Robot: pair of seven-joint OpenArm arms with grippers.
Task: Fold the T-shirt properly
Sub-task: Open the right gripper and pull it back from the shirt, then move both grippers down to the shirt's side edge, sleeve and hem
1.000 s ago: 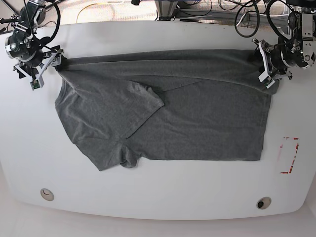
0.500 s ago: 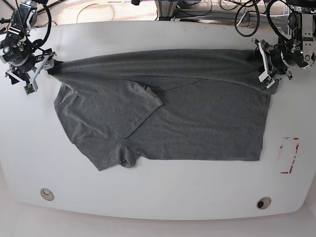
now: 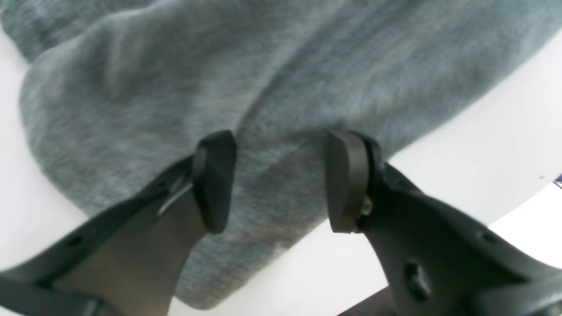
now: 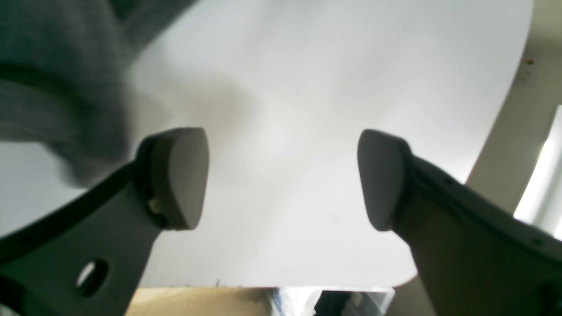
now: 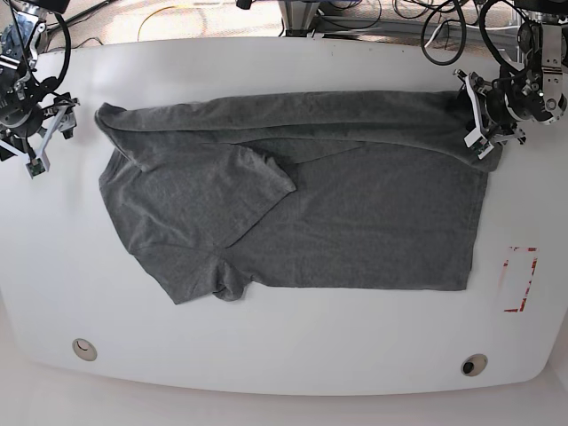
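Your left hand [image 5: 477, 120] sits at the T-shirt's [image 5: 355, 213] far corner, its fingers [image 3: 215, 180] parted with grey cloth bunched between them; you can't tell whether they actually pinch it. Your right hand [image 5: 43, 133] is released, fingers spread over bare bench [image 4: 285, 131], apart from the shirt's edge. The T-shirt lies flat across the white bench, one sleeve folded over the body, a red marking [image 5: 521, 279] beside it.
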